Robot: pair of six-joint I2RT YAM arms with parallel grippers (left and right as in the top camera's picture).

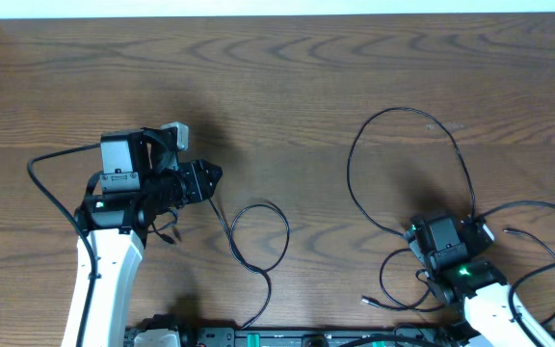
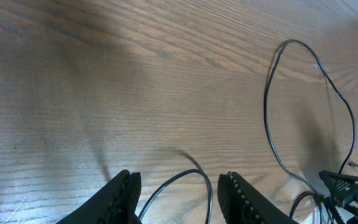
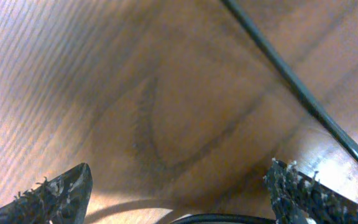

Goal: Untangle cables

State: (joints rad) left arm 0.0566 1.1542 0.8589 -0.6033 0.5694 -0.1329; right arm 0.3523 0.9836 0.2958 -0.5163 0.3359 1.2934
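1 black cable loop (image 1: 287, 231) lies mid-table, at 4 o'clock from the left gripper (image 1: 210, 179), whose jaws stand apart with its strand between them, not pinched. A larger black loop (image 1: 405, 109) spreads at 11 o'clock from the right gripper (image 3: 179, 186), released wide over the wooden table (image 1: 306, 58).

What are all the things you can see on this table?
wooden table: one, brown, under everything
small loop of thin cable: one, black, middle of the table, one end running between the left gripper's fingers
big loop of thin cable: one, black, right side of the table
left gripper: one, black, left side, open with the small loop's cable between its fingers
right gripper: one, black, right side near the front edge, wide open, holding nothing
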